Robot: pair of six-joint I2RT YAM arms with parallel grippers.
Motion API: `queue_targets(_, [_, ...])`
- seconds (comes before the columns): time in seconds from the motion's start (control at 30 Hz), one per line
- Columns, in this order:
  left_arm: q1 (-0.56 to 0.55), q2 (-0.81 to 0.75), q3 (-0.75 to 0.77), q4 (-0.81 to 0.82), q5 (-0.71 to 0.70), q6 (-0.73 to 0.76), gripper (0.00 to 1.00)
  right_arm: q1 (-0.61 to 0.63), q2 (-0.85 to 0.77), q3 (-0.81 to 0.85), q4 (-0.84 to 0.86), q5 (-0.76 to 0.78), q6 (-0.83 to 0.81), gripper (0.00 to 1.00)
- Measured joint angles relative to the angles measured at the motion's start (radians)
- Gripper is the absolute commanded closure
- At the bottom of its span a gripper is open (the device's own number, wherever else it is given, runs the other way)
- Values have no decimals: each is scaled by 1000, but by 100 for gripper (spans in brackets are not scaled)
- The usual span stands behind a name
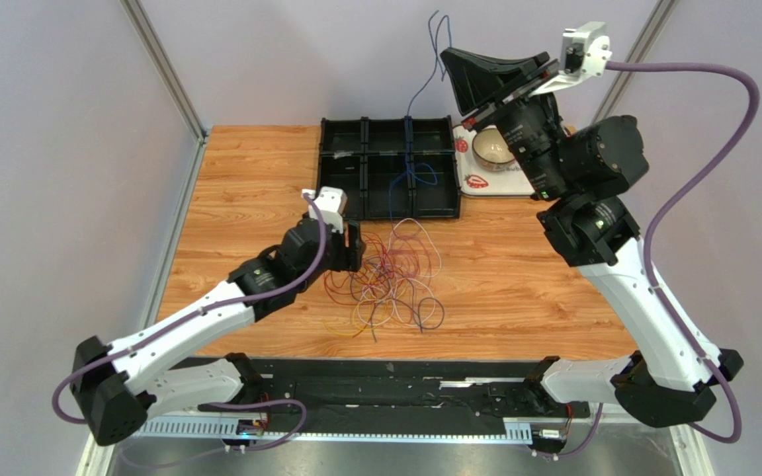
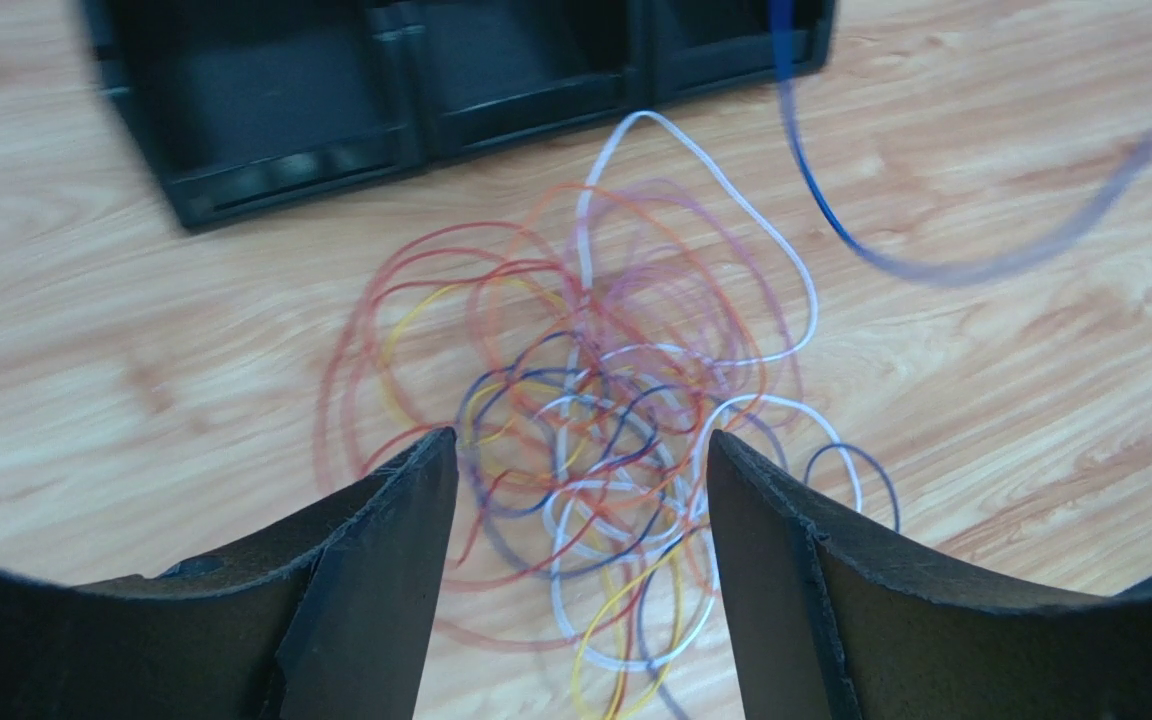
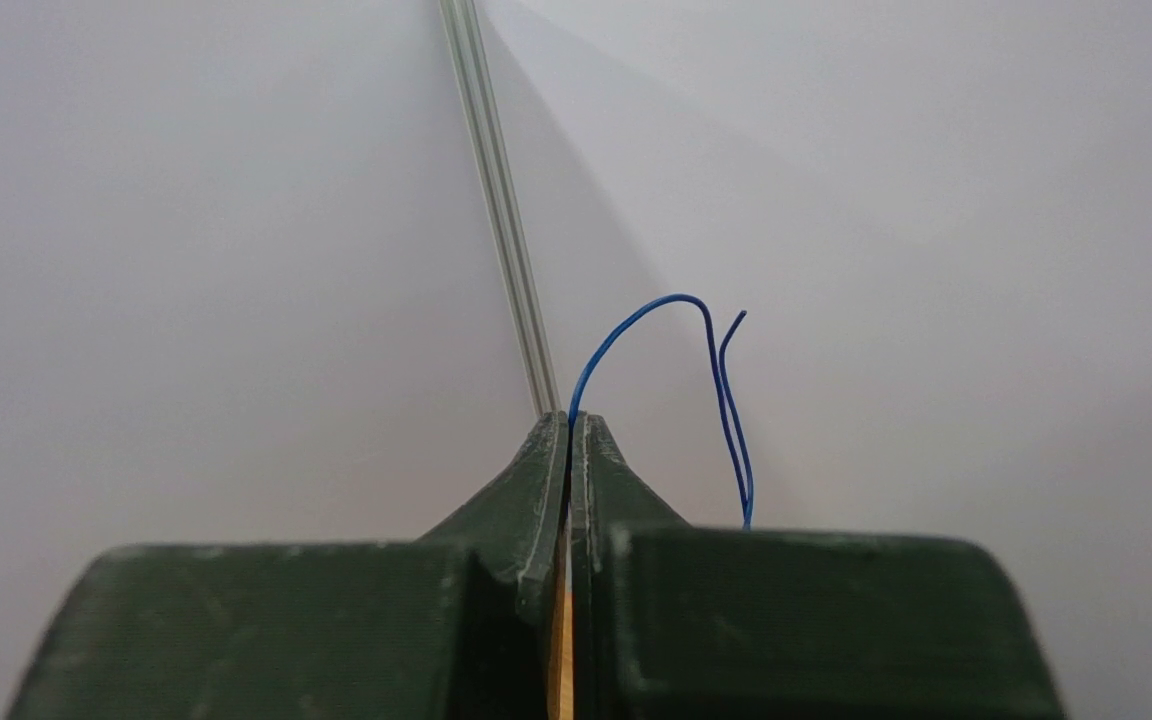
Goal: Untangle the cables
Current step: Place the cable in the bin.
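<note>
- Top external view, starting at the far left: I'm watching the left gripper (image 1: 355, 248) hovering low at the left edge of the cables (image 1: 395, 283). They're lying in a loose, many-coloured heap on the table (image 1: 246, 188), just in front of the black tray (image 1: 340, 164).
- In the left wrist view its jaws are standing wide apart with nothing gripped, framing the knot of orange, red, yellow, purple and white loops below.
- Moving right, a blue cable (image 1: 417, 99) is hanging down from high up and crossing over the tray. Its low end is showing blurred beside the heap, and it's hanging free there.
- At the far right, the right gripper (image 1: 448, 58) is sitting raised well above the tray. The right wrist view is showing its jaws pinched tight on that blue strand, with a short free end curling above the tips.
- I'm reading this as mid-extraction: one strand is being lifted clear while the left side is done with the pile.
- Next, I'm thinking the left jaws can back away from the heap. Then the right can draw the blue strand away without dragging the rest along.
</note>
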State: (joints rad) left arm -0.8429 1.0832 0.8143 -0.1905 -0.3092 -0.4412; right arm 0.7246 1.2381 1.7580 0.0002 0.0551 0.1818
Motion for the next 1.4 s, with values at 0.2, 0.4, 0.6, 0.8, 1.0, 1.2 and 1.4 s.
queue_targets(0.2, [0,-190,52,-282,-148,-37,28,0,93,3,47,-2,-102,100])
queue_targets(0.4, [0,-304,8,-493,-269,-185,22,-2,174,4,85,19,-235,100])
queue_targets(0.6, [0,-356,23,-621,-250,-325,3,-19,241,46,143,50,-333,100])
queue_targets(0.8, [0,-549,113,-677,-190,-293,1,-70,360,169,183,66,-351,100])
queue_targets(1.0, [0,-645,237,-805,-277,-266,1,-140,531,369,179,55,-311,100])
queue_targets(1.2, [0,-594,257,-898,-292,-249,2,-216,693,554,177,16,-216,100])
queue_targets(1.4, [0,-490,257,-930,-282,-240,6,-235,784,599,221,-5,-178,100])
